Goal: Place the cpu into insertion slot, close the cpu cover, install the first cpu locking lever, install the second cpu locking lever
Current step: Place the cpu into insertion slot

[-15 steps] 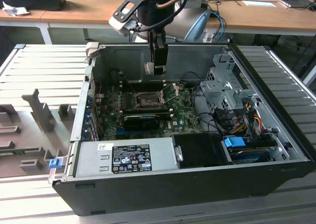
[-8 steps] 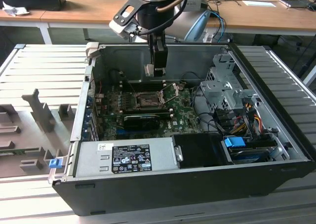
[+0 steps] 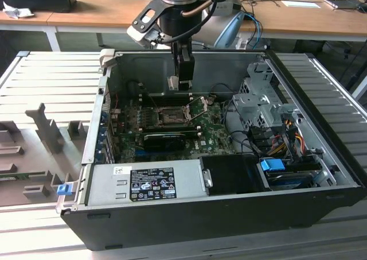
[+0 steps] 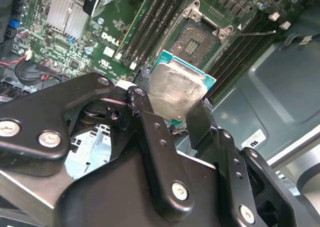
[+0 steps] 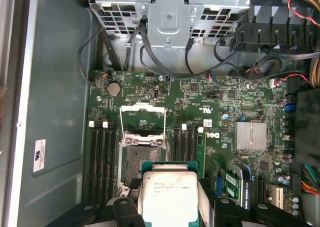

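Note:
My gripper (image 4: 170, 107) is shut on the cpu (image 4: 176, 87), a square chip with a pale silver face and a green edge, held by two opposite sides between black fingers (image 5: 125, 209). In the first wrist view the cpu (image 5: 170, 193) hangs above the green board, next to the insertion slot (image 5: 141, 159), whose dark centre lies bare. The cpu cover (image 5: 121, 119), a silver frame with a window, is swung open on the slot's far side. In the exterior view the gripper (image 3: 182, 85) hovers inside the open computer case, above and slightly behind the insertion slot (image 3: 170, 117).
Memory slots (image 5: 102, 159) flank the socket on both sides. A long black card (image 3: 164, 138) lies in front of it. A power supply (image 3: 143, 182) sits at the case front, with a drive cage (image 3: 261, 102) and cables at the exterior view's right. A silver heatsink (image 5: 251, 136) is on the board.

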You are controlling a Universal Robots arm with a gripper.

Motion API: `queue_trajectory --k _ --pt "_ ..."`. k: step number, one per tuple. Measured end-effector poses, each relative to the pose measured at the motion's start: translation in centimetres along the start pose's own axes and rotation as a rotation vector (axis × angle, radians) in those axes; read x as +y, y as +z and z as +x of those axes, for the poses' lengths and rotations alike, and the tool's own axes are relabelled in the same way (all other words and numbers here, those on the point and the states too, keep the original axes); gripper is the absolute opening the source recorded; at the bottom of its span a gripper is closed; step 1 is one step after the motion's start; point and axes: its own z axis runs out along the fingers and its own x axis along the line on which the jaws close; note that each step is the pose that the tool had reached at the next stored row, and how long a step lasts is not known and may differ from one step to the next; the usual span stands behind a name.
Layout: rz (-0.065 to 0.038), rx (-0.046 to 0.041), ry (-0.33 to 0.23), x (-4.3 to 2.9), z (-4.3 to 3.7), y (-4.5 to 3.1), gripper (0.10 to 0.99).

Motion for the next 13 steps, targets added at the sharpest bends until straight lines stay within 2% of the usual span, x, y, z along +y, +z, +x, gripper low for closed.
queue_trajectory --k 13 --pt "0.0 0.0 0.0 -0.03 -0.01 0.37 0.529"
